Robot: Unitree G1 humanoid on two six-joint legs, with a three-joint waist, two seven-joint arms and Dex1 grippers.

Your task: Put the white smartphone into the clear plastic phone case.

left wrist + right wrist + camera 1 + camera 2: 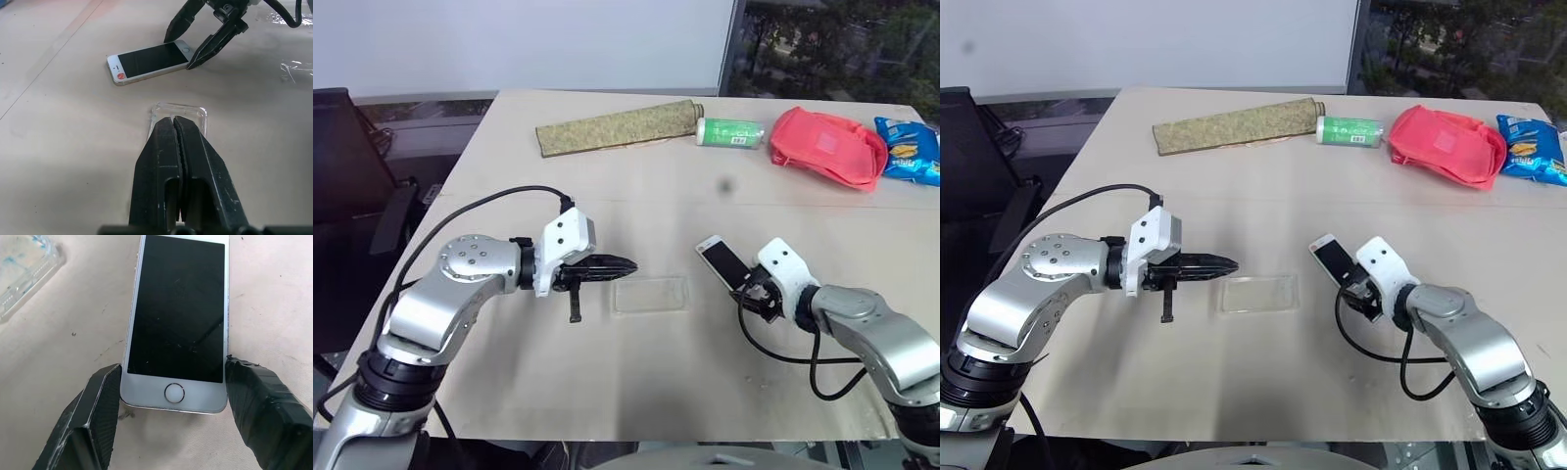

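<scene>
Your left pincer (625,264) has its two black fingers pressed together, holding nothing, its tip just beside the near-left short edge of the thin see-through plastic phone case (651,294). That case lies flat on the pale beige table (607,382), open side seemingly up, its long axis running left to right across your view. Nothing pins it, so if you push the phone in from one side, I judge the light shell will skate away; the shut left fingers could brace it, but a careless nudge from them would also shove it askew.

Further right, the small flat white smartphone with black screen and round home button (178,328) rests screen up on the table, near the case but apart from it. Its long axis runs diagonally, home-button end toward your right arm, far end pointing away and to the left. Your right pincer (173,396) straddles that home-button end with fingers spread, one at each side edge, seemingly touching the corners but not clearly clamping. Gripping only this short end risks the phone pivoting or drooping when lifted, and its diagonal heading must be turned to match the case or a corner will catch on the rim
</scene>
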